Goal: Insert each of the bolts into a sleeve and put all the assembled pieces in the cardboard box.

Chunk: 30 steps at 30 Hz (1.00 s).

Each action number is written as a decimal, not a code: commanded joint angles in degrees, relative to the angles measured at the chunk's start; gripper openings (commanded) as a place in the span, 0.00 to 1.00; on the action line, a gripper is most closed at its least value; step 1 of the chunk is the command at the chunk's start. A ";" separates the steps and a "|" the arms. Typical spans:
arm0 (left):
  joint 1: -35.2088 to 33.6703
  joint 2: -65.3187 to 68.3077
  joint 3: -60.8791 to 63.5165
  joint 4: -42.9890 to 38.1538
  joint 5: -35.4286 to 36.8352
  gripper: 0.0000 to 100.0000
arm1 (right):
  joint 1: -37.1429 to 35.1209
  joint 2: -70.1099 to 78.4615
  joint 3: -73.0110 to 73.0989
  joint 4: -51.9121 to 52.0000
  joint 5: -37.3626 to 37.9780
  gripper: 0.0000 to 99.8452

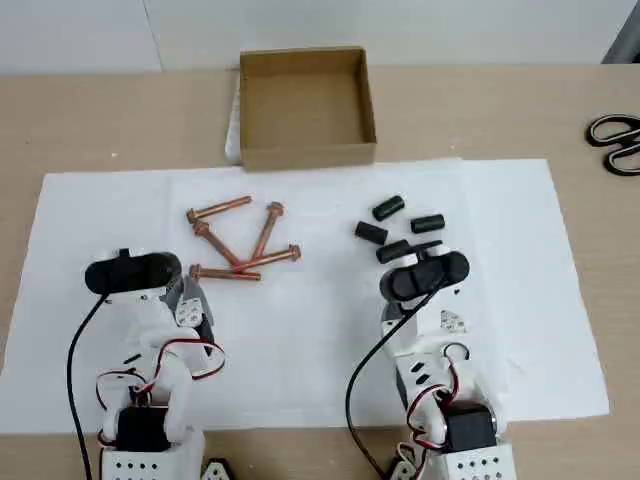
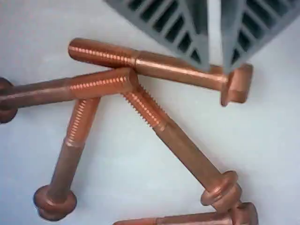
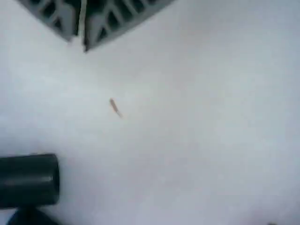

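Left fingers (image 2: 178, 23) and right fingers (image 3: 51, 14) both clenched, gripping nothing.
I see my left pair hanging over one bolt (image 2: 178, 70) near its head, in the loose heap of bolts (image 1: 265, 232) on the white sheet (image 1: 300, 340). My right pair hovers over bare sheet near the black sleeves (image 1: 388, 208). Beyond them the cardboard box (image 1: 305, 155) sits on the surface (image 1: 480, 110).
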 commanded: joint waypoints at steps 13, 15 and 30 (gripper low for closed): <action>0.09 -0.53 -0.22 -0.18 -0.35 0.01 | -0.13 -0.48 0.79 -1.10 0.79 0.00; 0.09 -0.53 -0.22 -0.18 -0.35 0.01 | -0.13 -0.48 0.79 -1.10 0.79 0.00; 3.69 -0.62 -7.78 0.70 -2.81 0.01 | -0.22 -0.40 -3.43 0.57 0.53 0.01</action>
